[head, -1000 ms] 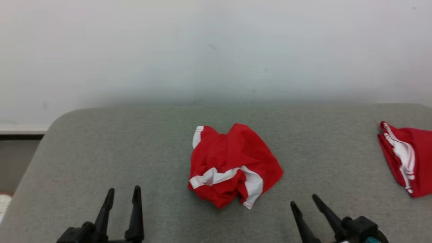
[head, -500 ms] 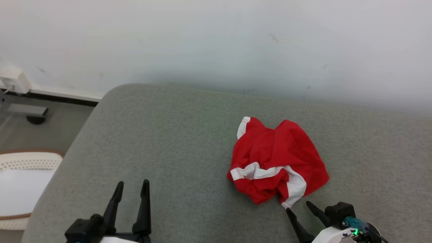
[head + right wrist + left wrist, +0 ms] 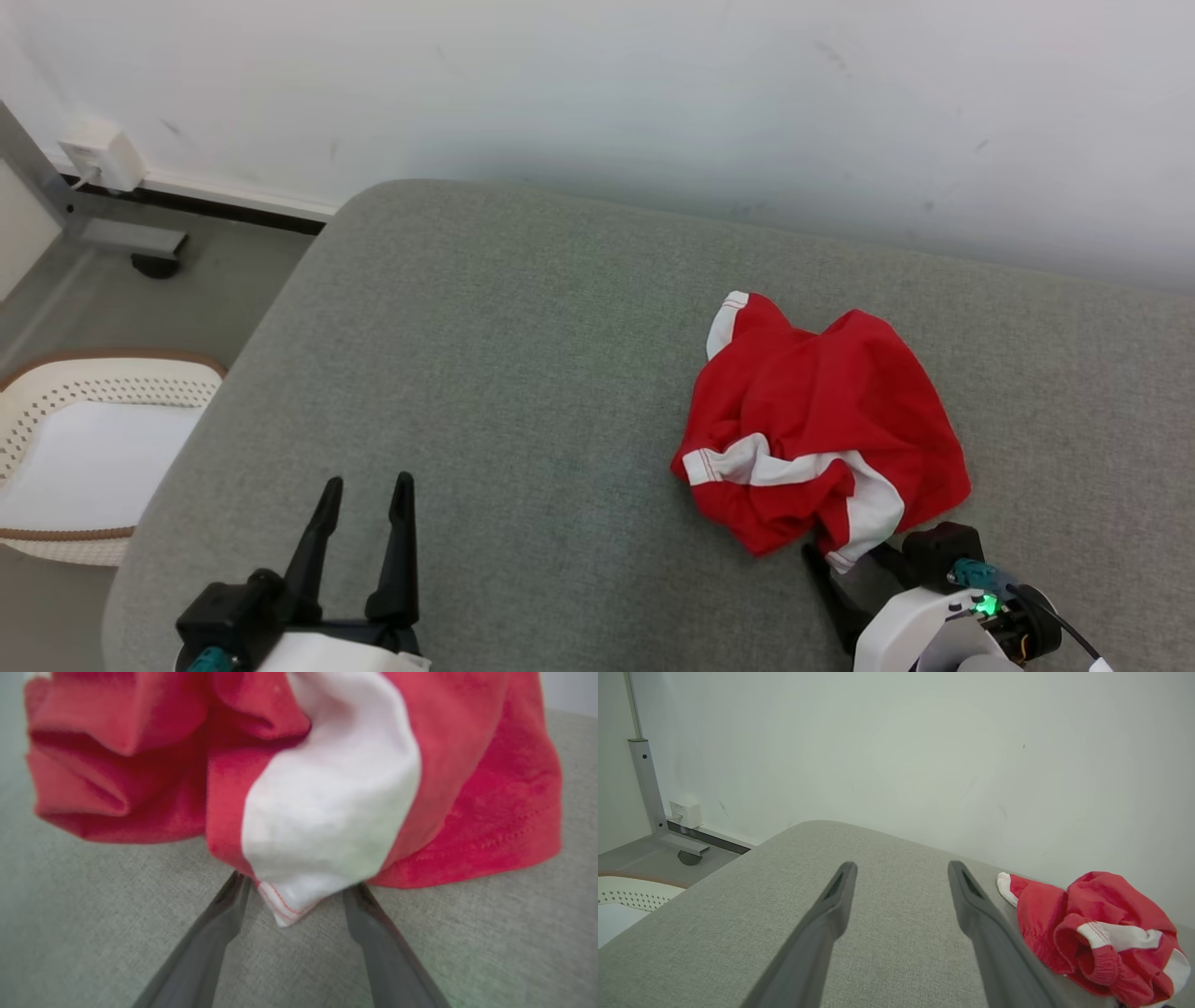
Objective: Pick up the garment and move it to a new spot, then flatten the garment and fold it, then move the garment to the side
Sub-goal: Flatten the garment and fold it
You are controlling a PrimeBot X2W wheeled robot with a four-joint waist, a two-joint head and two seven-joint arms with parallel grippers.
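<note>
Grey cushion (image 3: 523, 308) bears garment (image 3: 822, 411), right hand (image 3: 296, 883) straddling its corner.

Left tool (image 3: 369, 481): two long, tapering black fingers (image 3: 397, 546) on a black mount (image 3: 233, 616); white forearm shell (image 3: 327, 659). Right tool (image 3: 845, 560): matching fingers, white rounded shell (image 3: 910, 635), teal connector (image 3: 971, 573), green lamp (image 3: 980, 608) (lit), thin black cable (image 3: 1074, 637) at the right.

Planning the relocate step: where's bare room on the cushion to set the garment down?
Free: wide bare cushion between the garment and the cushion's left edge, ahead of the open left gripper. Crowded: garment's near corner, sitting between the fingers of the open right gripper.
</note>
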